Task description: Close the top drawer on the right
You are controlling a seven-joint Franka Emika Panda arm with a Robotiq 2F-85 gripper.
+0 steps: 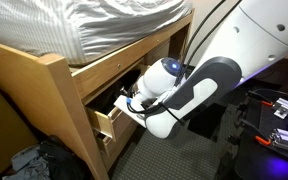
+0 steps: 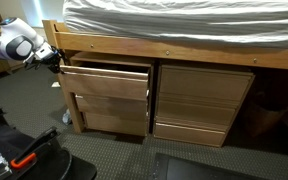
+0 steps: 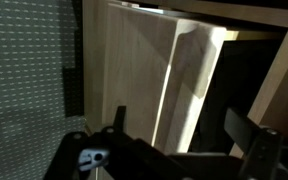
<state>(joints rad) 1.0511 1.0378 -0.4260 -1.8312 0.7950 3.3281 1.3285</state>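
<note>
Most of the task is remaining: the top drawer (image 2: 109, 82) is standing pulled partway out beneath the bed rail (image 2: 184, 50), and the gripper (image 2: 56, 57), jaws spread wide and gripping nothing, is hovering just beside the drawer's front edge, push not yet made.

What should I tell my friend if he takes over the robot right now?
Claw: open, holding nothing, right by the drawer's outer end. I can't tell if it touches.
Top drawer: sticks out from under the bed.
Done: nothing is closed yet.
Left: push the drawer front until it is all the way in.
</note>
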